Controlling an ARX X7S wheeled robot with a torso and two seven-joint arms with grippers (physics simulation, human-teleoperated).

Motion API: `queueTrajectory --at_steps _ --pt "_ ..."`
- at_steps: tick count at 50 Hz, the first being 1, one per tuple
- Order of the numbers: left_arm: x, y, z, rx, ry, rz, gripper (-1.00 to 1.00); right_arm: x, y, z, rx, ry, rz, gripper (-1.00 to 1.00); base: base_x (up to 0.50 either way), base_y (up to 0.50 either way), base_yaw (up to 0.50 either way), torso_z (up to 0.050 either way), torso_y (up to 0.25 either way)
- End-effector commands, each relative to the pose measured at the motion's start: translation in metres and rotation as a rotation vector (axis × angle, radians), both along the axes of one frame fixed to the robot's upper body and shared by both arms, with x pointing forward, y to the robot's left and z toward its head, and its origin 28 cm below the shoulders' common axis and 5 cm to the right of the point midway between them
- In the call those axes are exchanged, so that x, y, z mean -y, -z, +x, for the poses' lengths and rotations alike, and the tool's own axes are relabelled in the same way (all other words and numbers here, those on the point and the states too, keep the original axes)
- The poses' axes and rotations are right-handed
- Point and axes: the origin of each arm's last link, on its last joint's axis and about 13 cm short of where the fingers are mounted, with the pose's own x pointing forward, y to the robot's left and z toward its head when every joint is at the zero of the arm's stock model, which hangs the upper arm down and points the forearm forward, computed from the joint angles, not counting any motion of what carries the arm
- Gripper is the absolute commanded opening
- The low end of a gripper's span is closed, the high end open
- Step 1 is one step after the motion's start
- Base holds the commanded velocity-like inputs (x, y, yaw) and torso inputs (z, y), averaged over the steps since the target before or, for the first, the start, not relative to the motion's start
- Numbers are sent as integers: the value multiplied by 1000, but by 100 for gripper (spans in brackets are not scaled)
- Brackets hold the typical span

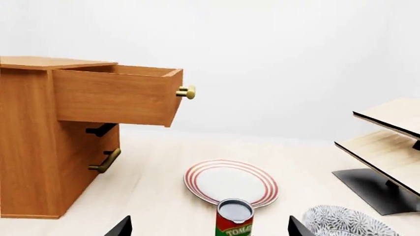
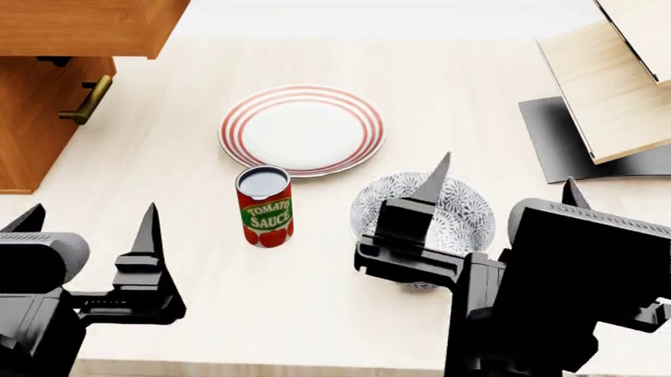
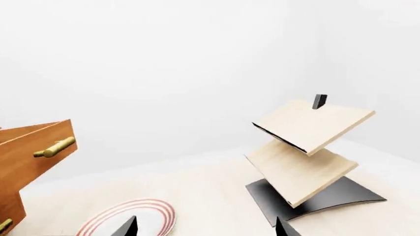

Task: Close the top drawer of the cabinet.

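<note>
Top drawer (image 1: 115,96) of the cabinet (image 1: 33,142) stands pulled well out over the table (image 2: 188,298), its brass handle (image 1: 186,92) facing outward, so you must push its front inward to shut it. Your left gripper (image 2: 89,228) rests low at the near table edge with fingers spread and empty; your right gripper (image 2: 504,184) likewise hangs spread and empty, above the patterned bowl (image 2: 472,216). Tomato sauce can (image 2: 264,206) and striped plate (image 2: 301,129) lie mid-table, to the right of the cabinet; plywood boards (image 2: 618,86) stand well apart at the right.
</note>
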Motion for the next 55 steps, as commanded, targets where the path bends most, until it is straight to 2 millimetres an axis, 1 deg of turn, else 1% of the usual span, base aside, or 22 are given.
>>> queueTrajectory --at_steps 1,8,15,23,25,37,55 --pt "2 -67 -16 107 41 91 100 -2 -71 -44 -1 -52 -181 100 0 0 0 0 0" --pt "0 -64 -12 97 27 91 100 -6 -71 -44 -20 -67 -193 100 0 0 0 0 0" --pt "0 -71 -11 121 13 103 100 -5 -71 -45 -31 -78 -222 100 0 0 0 0 0" --pt "-1 -71 -8 130 2 120 100 -5 -70 -42 -33 -61 -212 100 0 0 0 0 0" --pt "-1 -72 -8 131 2 121 100 -5 -70 -42 -32 -82 -209 100 23 0 0 0 0" --pt "-1 -70 -6 128 -2 126 100 -5 -63 -38 -45 -76 -209 100 493 0 0 0 0" --pt "-1 -66 -4 117 1 121 100 -5 -63 -38 -44 -82 -205 100 500 0 0 0 1"
